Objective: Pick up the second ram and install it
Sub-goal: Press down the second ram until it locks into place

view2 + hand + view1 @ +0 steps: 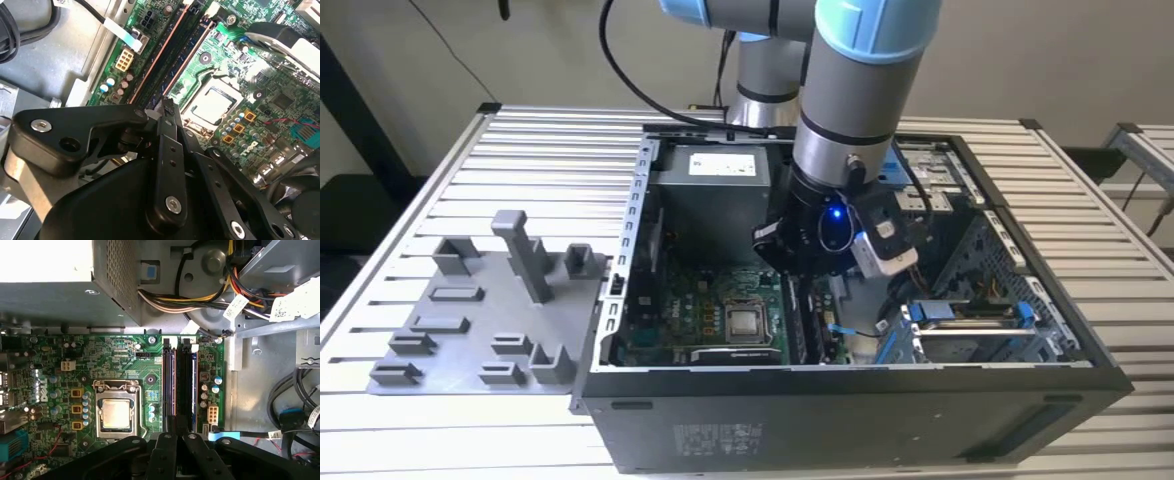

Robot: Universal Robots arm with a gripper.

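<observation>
Print here is small. A white label (724, 163) sits on top of the grey power supply, a pale sticker (720, 437) is on the computer case's (881, 405) dark front wall, and white paper tags (295, 302) hang on the cable bundle; none of their writing can be made out. The arm (854, 90) comes down steeply from above into the open case, which lies on the slatted desk (520, 160). Its wrist is low over the green motherboard (125, 360). In both wrist views the gripper (180, 437) points straight down at the near end of the memory slots, just beside the processor socket (116, 413). Its jaws are drawn narrow, pinching the end of the second ram. The stick stands on edge along one of the slots, lined up with it; how deep it sits cannot be told. The grey holder tray (467, 320) lies on the desk at the exterior view's left, well apart from the gripper.
</observation>
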